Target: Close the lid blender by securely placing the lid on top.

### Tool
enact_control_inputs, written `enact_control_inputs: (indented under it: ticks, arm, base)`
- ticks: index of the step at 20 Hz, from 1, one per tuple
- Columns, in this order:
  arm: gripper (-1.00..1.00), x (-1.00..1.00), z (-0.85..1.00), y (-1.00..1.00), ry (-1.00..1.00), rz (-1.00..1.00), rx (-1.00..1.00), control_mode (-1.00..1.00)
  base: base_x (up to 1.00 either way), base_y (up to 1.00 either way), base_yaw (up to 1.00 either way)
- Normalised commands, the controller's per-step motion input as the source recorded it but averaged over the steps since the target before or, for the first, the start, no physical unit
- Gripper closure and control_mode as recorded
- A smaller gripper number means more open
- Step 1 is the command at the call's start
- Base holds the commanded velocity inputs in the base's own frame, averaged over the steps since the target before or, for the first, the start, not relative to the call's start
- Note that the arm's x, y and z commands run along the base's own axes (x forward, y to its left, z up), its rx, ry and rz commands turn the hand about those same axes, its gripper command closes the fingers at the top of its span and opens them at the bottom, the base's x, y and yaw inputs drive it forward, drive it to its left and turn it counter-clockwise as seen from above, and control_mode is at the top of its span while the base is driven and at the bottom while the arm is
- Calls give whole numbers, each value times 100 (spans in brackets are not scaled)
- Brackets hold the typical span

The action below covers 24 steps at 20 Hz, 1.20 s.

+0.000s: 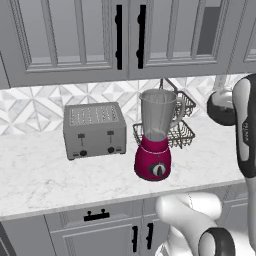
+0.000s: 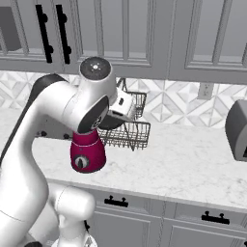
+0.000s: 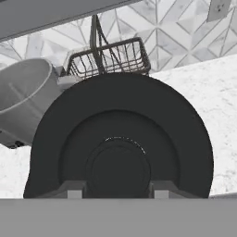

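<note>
One lid, dark grey and round, is seen close up in the hand view, clamped at its raised centre knob between the two tips of the claw. The open jar mouth of the blender is seen to the lid's left there, so the lid is held off to one side, not on the jar.

One blender is stood on the marble bench, clear jar on a magenta base, mouth uncovered. In the right base view only the magenta base is visible; the jar is hidden by the arm, and the lid is hard to make out there. One silver toaster is set just left of the blender, one two-tier wire basket behind it. A second appliance is cut off at the right edge.
</note>
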Motion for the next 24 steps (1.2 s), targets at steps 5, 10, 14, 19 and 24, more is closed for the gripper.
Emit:
enact_control_inputs:
  ticks: [5,10,14,19,24]
  arm:
    - [100,-2,83,78,0,0,0,-100]
    - [100,14,31,98,3,-2,0,-100]
    - [100,51,0,73,3,-7,0,-100]
    - [100,56,0,18,4,-3,0,-100]
    - [100,50,0,0,9,0,0,-100]
  base:
    - [0,0,0]
    - [0,0,0]
    - [0,0,0]
    - [0,0,0]
    - [0,0,0]
